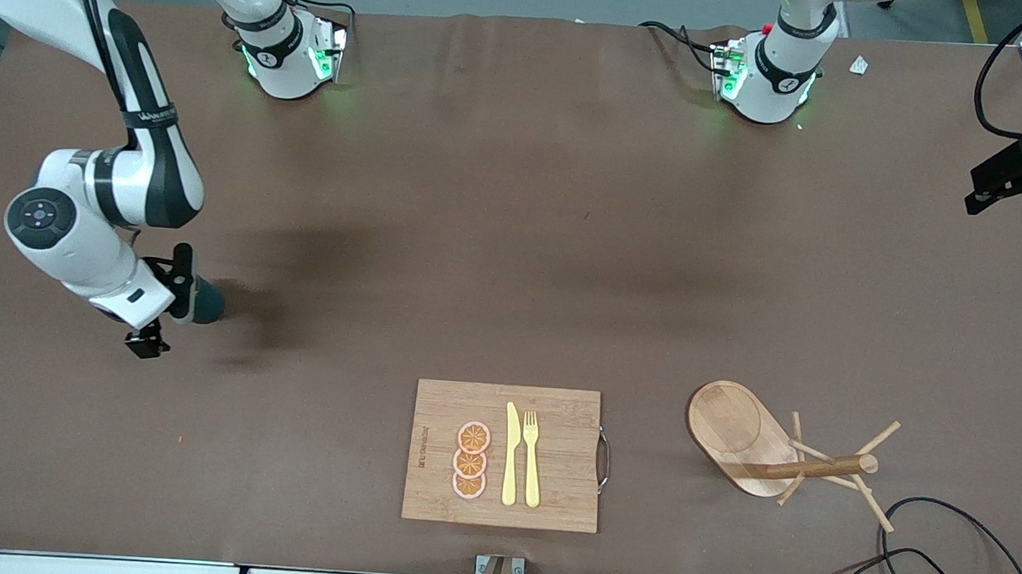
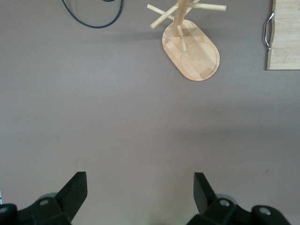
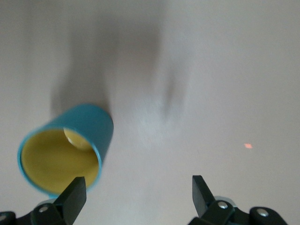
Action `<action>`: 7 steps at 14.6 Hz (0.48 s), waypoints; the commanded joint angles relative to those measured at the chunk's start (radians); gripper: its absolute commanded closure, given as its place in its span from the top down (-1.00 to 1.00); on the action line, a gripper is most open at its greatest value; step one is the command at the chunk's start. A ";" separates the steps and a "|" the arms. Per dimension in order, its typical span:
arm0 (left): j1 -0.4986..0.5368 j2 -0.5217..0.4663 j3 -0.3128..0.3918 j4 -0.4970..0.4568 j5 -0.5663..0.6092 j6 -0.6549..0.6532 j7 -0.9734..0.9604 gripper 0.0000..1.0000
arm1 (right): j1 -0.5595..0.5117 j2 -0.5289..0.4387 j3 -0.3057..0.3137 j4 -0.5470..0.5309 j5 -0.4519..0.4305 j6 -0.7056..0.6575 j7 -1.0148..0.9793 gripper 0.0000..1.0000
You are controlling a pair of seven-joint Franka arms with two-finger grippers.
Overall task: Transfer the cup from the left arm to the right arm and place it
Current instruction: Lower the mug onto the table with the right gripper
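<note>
The cup [image 1: 207,301] is dark teal and sits on the table near the right arm's end. In the right wrist view the cup [image 3: 70,150] shows its tan-yellow inside; its handle is hidden. My right gripper [image 1: 163,310] is open and low over the table, right beside the cup. The cup lies just outside one finger [image 3: 70,199], not between the two. My right gripper [image 3: 136,183] holds nothing. My left gripper [image 2: 140,182] is open and empty, high over bare table, and is at the right edge of the front view.
A wooden cutting board [image 1: 555,432] with orange slices, a yellow knife and a fork lies near the front edge. A wooden peg rack [image 1: 737,430] stands beside it toward the left arm's end. Black cables [image 1: 947,553] lie near that corner.
</note>
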 commanded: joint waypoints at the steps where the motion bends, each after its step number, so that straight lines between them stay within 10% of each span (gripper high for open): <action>1: -0.001 -0.026 0.002 -0.028 -0.016 0.011 0.014 1.00 | -0.045 0.016 0.009 0.068 -0.022 -0.024 -0.018 1.00; 4: -0.001 -0.032 0.000 -0.056 -0.024 0.020 0.009 1.00 | -0.085 0.015 0.013 0.161 0.103 -0.143 -0.024 1.00; 7: -0.003 -0.033 -0.004 -0.068 -0.045 0.020 0.005 1.00 | -0.198 0.013 0.012 0.205 0.427 -0.251 -0.157 1.00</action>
